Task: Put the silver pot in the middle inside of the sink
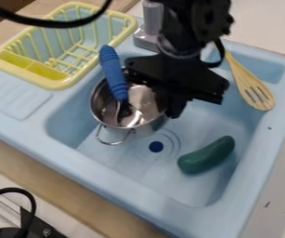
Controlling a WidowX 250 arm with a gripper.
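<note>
Silver and shiny, the round metal pot with a wire loop handle (145, 128) is inside the light-blue plastic sink (123, 181), to the upper left of the dark blue drain spot (156, 147). You have a metal utensil with a ribbed blue handle (112, 69) standing in it, its handle leaning out over the back rim.

Your step in hand looks like bringing the pot, gripped at its right side, to the middle. The end effector is clamped on the rim, but you can't tell from here whether the pot's base touches the sink floor. This move calls for a short, level shift toward the drain. Go gently, as the utensil could swing or tip the pot, and leave room for the smooth dark green toy vegetable (206, 155) at the lower right.

Your black robot arm (191, 30) comes in from the top edge, its wrist above the back of the sink and the end effector pointing down at the pot's right rim.
</note>
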